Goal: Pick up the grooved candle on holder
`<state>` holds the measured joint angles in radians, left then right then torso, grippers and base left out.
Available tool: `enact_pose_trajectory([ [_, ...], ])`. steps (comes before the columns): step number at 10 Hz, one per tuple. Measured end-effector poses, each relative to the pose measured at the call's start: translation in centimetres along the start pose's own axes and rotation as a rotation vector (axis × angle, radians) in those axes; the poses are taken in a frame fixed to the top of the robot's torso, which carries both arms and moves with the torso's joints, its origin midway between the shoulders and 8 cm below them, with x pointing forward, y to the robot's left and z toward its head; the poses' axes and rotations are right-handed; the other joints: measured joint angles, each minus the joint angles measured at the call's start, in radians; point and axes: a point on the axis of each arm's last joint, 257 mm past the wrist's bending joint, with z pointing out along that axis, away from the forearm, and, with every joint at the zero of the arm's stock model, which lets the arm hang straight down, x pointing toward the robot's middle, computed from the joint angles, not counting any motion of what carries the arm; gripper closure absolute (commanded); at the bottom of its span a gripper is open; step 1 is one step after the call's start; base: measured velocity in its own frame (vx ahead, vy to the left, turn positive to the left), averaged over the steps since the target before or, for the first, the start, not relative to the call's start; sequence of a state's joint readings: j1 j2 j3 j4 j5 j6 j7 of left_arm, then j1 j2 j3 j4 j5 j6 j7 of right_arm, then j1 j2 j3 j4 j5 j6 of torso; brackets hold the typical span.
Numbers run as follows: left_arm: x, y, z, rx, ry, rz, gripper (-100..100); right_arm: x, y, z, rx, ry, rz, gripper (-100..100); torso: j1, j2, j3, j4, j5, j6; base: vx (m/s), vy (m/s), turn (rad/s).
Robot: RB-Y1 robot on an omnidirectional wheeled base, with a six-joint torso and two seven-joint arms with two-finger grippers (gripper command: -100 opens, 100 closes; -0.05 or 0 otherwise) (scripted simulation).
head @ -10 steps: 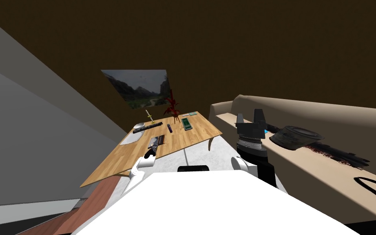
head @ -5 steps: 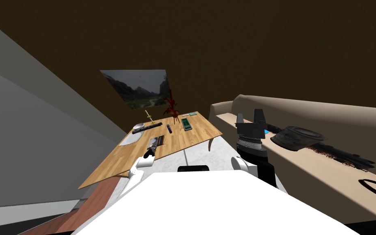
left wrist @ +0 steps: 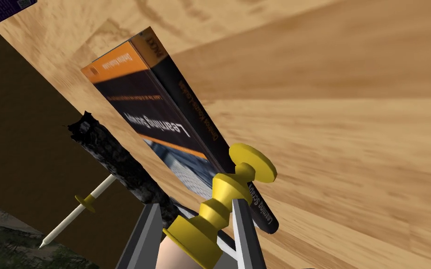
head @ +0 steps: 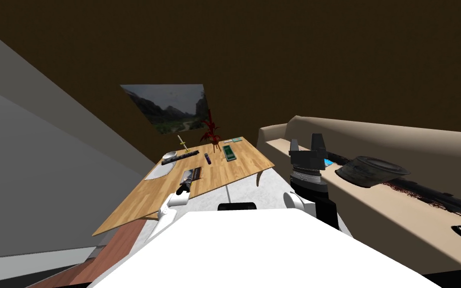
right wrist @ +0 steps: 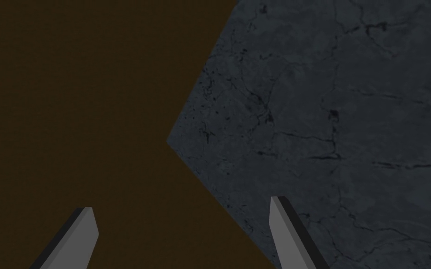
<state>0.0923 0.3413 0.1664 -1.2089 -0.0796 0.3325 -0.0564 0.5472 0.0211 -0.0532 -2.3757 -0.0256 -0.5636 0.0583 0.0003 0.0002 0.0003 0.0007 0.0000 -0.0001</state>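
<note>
I was in a home living room: beige sofa (head: 399,142), wooden table (head: 247,161) with a book (left wrist: 154,121) and red plant (head: 210,130), landscape picture (head: 174,107) on the brown wall (head: 324,60)

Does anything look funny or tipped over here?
No. The yellow candle holder is upright. It is squeezed between the left gripper's fingers, with its round foot pointing down towards the wooden table. A thin candle stands on the table further back.
</note>
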Motion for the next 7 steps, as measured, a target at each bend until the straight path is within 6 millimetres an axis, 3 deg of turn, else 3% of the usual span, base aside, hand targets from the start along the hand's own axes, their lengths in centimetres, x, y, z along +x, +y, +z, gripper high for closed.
enact_pose_trajectory([
  [2,-0.01,-0.03,0.0,0.0,0.0,-0.001,100,0.0,0.0,0.0,0.0,0.0,0.0,0,0.0,0.001,0.001,0.0,0.0,0.0,0.0,0.0,0.0],
  [3,0.0,-0.02,0.0,0.0,0.0,-0.001,0,0.0,0.0,0.0,0.0,0.0,0.0,0,0.0,0.001,0.001,0.0,0.0,0.0,0.0,0.0,0.0],
  [4,0.0,-0.02,0.0,0.0,0.0,-0.001,100,0.0,0.0,0.0,0.0,0.0,0.0,0,0.0,0.001,0.001,0.0,0.0,0.0,-0.053,-0.021,-0.022],
  [6,-0.33,-0.88,-0.32,0.005,-0.002,-0.004,100,0.0,0.0,0.0,0.0,0.0,0.0,0,-0.003,0.007,0.004,0.001,-0.001,0.0,-0.068,-0.027,-0.011],
  [7,-0.31,-0.85,-0.34,0.002,-0.002,-0.004,0,0.0,0.0,0.0,0.0,0.0,0.0,0,-0.002,0.005,0.003,0.001,-0.001,0.0,-0.007,-0.004,0.002],
])
